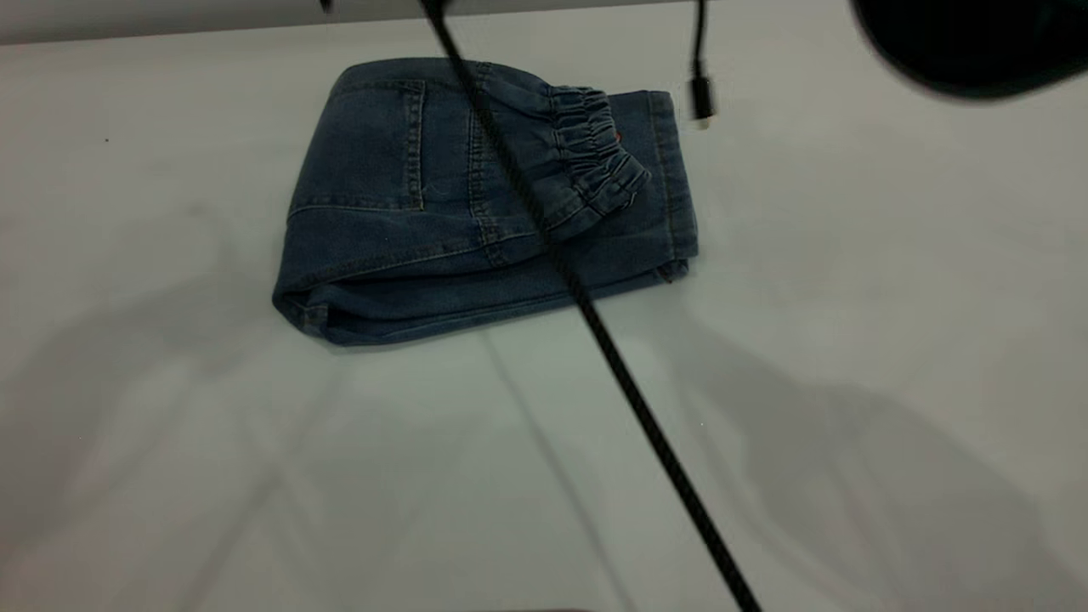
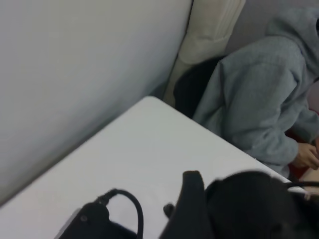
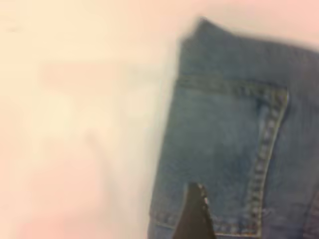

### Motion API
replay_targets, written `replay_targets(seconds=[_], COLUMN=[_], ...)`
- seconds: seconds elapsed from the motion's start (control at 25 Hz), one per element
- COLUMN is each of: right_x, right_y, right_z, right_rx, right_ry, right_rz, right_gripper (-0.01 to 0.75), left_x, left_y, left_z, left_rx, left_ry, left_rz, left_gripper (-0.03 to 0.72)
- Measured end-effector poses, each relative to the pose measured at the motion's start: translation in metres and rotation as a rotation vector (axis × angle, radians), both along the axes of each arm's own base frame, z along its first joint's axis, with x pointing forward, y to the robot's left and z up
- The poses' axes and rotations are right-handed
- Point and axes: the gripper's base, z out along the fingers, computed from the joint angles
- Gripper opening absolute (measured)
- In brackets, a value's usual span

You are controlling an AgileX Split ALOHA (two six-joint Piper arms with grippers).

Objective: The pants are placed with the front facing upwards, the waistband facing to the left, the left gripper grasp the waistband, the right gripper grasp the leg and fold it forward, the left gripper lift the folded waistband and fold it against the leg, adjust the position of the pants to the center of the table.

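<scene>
The pants (image 1: 408, 212) lie folded into a compact bundle on the table (image 1: 850, 340), toward its far side and a little left of centre. A patch pocket faces up, and the gathered waistband (image 1: 595, 157) rests on top near the bundle's right end, just short of the leg hems. In the right wrist view, the right gripper (image 3: 197, 214) shows as a black tip hovering over the pocket of the pants (image 3: 234, 149). The left gripper (image 2: 239, 209) is a blurred black mass above bare table (image 2: 149, 149), with no denim in its view. Neither gripper appears in the exterior view.
A thick black cord (image 1: 595, 314) crosses the exterior view diagonally in front of the pants. A small black plug (image 1: 701, 93) dangles near the hems. A dark rounded shape (image 1: 969, 42) fills the top right corner. A person in a grey hoodie (image 2: 259, 94) sits beyond the table's far corner.
</scene>
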Motion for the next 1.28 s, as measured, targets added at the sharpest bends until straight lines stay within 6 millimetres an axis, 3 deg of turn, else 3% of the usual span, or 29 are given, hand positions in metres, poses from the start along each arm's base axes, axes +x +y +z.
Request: replay_targets(seconds=[0.24,0.52,0.72,0.92,1.04,1.16,1.28], right_x=[-0.018,-0.052,-0.088,-0.132,-0.155,-0.173,-0.183], right_y=[-0.008,-0.025,-0.05,-0.081,-0.098,-0.112,-0.123], right_z=[0.08,0.17,0.241,0.305,0.329,0.338,0.327], right_rx=[0.004,0.094,0.158,0.212,0.213,0.179,0.106], right_ry=[-0.21,-0.372,-0.51,-0.656,-0.694,-0.679,-0.596], right_rz=[0.223,0.338,0.353,0.369,0.378,0.398,0.4], right_gripper=[0.491,0.491,0.491,0.491,0.491,0.491,0.491], left_x=[-0.047,-0.107,-0.156,-0.195,-0.21,-0.222,-0.232], left_y=[0.007,0.02,0.032,0.049,0.058,0.065,0.072], left_z=[0.038,0.065,0.082,0.086,0.09,0.093,0.092], left_rx=[0.059,0.172,0.24,0.329,0.338,0.336,0.35], left_ry=[-0.079,-0.082,-0.095,-0.056,-0.05,-0.051,-0.056], left_rz=[-0.018,-0.012,0.03,0.139,0.227,0.3,0.362], left_gripper=[0.57,0.57,0.57,0.57,0.57,0.57,0.57])
